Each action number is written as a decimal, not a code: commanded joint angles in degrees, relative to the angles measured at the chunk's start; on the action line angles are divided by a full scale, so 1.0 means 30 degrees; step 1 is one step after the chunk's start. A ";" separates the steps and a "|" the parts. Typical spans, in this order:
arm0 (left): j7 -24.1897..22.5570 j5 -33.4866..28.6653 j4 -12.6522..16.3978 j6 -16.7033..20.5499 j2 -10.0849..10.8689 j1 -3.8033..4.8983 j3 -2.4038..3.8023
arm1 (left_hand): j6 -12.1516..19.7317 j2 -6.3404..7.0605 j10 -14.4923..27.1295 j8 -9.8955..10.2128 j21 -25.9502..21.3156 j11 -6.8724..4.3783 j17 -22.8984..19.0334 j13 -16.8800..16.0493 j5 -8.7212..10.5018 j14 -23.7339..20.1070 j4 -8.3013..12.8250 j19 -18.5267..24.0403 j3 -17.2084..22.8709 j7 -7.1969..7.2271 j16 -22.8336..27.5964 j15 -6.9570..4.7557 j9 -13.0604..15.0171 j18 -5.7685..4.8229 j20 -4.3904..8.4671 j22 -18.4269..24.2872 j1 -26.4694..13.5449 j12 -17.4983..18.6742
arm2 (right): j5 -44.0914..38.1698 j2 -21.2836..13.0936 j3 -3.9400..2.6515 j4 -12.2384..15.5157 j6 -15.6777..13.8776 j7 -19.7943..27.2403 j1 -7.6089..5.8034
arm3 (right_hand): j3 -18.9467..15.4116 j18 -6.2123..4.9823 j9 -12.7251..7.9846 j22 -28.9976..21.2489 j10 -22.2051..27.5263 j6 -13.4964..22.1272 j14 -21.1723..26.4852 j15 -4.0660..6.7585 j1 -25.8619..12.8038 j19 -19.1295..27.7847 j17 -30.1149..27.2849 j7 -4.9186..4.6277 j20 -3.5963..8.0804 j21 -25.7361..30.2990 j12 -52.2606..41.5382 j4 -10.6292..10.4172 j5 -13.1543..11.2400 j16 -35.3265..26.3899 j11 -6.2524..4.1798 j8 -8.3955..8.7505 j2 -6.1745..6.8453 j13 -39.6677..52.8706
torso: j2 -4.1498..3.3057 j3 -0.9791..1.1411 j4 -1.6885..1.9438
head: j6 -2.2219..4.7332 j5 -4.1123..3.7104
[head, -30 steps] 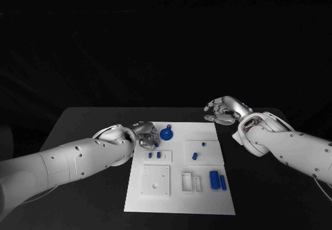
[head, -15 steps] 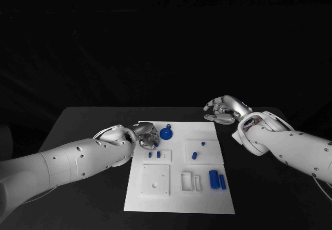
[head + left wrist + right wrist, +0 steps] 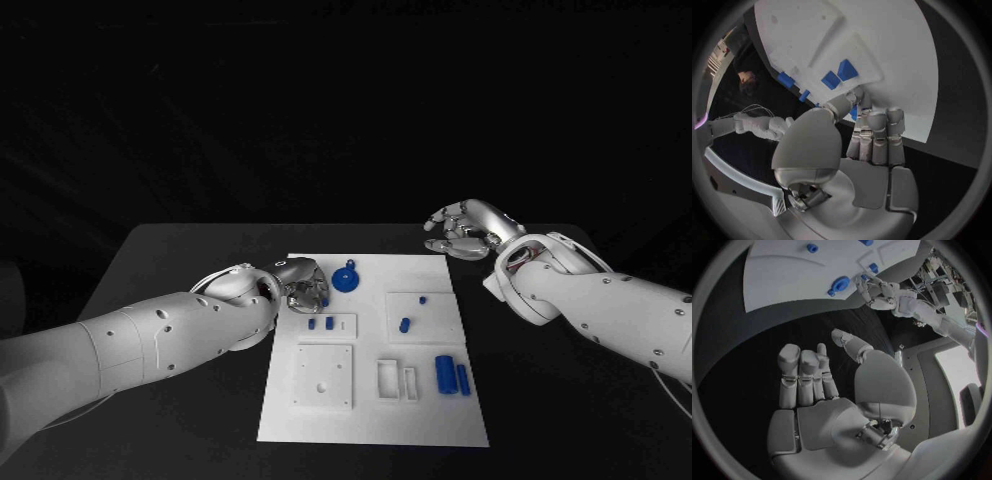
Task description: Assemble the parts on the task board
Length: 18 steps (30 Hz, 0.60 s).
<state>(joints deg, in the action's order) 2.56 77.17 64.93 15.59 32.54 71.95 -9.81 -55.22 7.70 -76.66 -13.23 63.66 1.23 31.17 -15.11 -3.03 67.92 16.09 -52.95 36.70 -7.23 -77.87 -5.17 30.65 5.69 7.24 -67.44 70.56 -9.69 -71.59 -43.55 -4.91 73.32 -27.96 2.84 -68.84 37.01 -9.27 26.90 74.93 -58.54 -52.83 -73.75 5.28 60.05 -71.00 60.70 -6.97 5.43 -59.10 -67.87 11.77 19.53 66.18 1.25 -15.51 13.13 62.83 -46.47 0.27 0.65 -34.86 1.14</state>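
The white task board (image 3: pixel 433 420) lies in the middle of the black table. My left hand (image 3: pixel 303 283) is down at the board's far-left edge, fingers curled, beside a round blue part with a tab (image 3: pixel 346 278). In the left wrist view a small blue piece (image 3: pixel 853 113) lies by the thumb and fingers, on the board (image 3: pixel 892 45) near two small blue blocks (image 3: pixel 839 75). My right hand (image 3: pixel 464 230) hangs above the table off the board's far-right corner, fingers loosely bent, thumb apart, holding nothing. The right wrist view shows that hand (image 3: pixel 817 375) with the board (image 3: pixel 786 280) beyond it.
On the board are two small blue blocks (image 3: pixel 322 323), two small blue pieces on a raised panel (image 3: pixel 407 324), two blue cylinders (image 3: pixel 453 376), a white square plate with holes (image 3: pixel 326 376) and narrow slots (image 3: pixel 392 378). Bare black table (image 3: pixel 173 260) lies on both sides.
My left hand has edged slightly nearer along the board's left edge. The right hand and the parts on the board have stayed put.
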 commanded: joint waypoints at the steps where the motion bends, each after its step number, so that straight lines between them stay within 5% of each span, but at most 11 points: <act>1: -0.0117 -0.0102 0.0026 0.0019 0.0034 -0.0042 -0.0021 | 0.0241 0.0131 0.0097 0.0141 -0.0065 0.0086 -0.0022 0.0016 -0.0072 -0.0091 0.0070 0.0112 0.0035 0.0057 0.0003 0.0091 -0.0068 0.0058 0.1039 -0.0023 0.0051 0.0142 | -0.0079 -0.0014 -0.0006 0.0039 0.0266 0.0337 0.0003 | -0.0055 -0.1909 -0.0119 0.0227 0.0301 0.0753 0.0227 -0.0191 -0.0040 0.0228 -0.0088 -0.0404 -0.0015 0.0223 0.0474 0.0001 0.0025 -0.0224 0.0130 0.0255 0.0137 -0.0248 | 0.0002 -0.0010 -0.0006 | 0.0019 -0.0013; 10: -0.0060 -0.0222 -0.0079 0.0405 0.0222 -0.0059 -0.0010 | 0.0824 0.0372 0.0147 0.0377 -0.0113 0.0134 -0.0053 0.0031 -0.0087 -0.0171 0.0046 0.0173 0.0033 0.0018 0.0010 0.0133 -0.0241 0.0041 0.1004 -0.0054 0.0240 0.0215 | -0.0140 -0.0054 -0.0004 0.0128 0.0543 0.0372 0.0005 | -0.0174 -0.1909 -0.0227 -0.0183 0.0445 0.1120 0.0729 -0.0395 0.0159 0.0807 -0.0990 -0.0589 -0.0584 0.1330 0.3601 0.0108 -0.0223 -0.1249 0.0320 0.0310 0.0241 -0.3068 | -0.0006 -0.0023 -0.0006 | 0.0054 -0.0036; 18: -0.0461 -0.1341 -0.0029 0.1288 0.0600 -0.0059 0.0040 | 0.0895 0.0444 0.0403 0.0347 -0.0156 0.0244 -0.0083 0.0095 -0.0105 -0.0204 0.0000 0.0191 0.0094 -0.0094 0.0023 0.0232 -0.0283 0.0049 0.0961 -0.0062 0.0351 0.0385 | -0.1907 -0.0102 0.0014 0.0385 0.2440 0.0011 0.0065 | 0.0041 -0.1909 -0.0227 -0.0144 0.0589 0.1005 0.0838 -0.0588 0.0276 0.0803 -0.1325 -0.0730 -0.0642 0.1674 0.9215 0.0335 -0.0993 -0.1220 0.0532 0.0107 0.0117 -0.7493 | -0.0004 -0.0030 -0.0002 | 0.0165 -0.0208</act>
<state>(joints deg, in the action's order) 2.43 75.97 64.63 17.12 34.24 71.77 -9.75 -52.90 8.64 -75.82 -12.27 63.44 2.01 30.96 -14.85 -3.03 67.48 16.09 -52.71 36.69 -7.35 -77.87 -4.73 29.85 4.89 7.48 -67.54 71.50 -8.64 -73.41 -43.87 -4.90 74.21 -25.22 3.07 -68.74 37.22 -9.90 26.22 74.40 -56.39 -49.43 -71.43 3.78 60.43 -68.55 56.77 -9.16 3.59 -54.39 -40.87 12.63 16.66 62.41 2.76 -15.05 13.51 40.91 -46.47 0.20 0.65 -34.45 0.74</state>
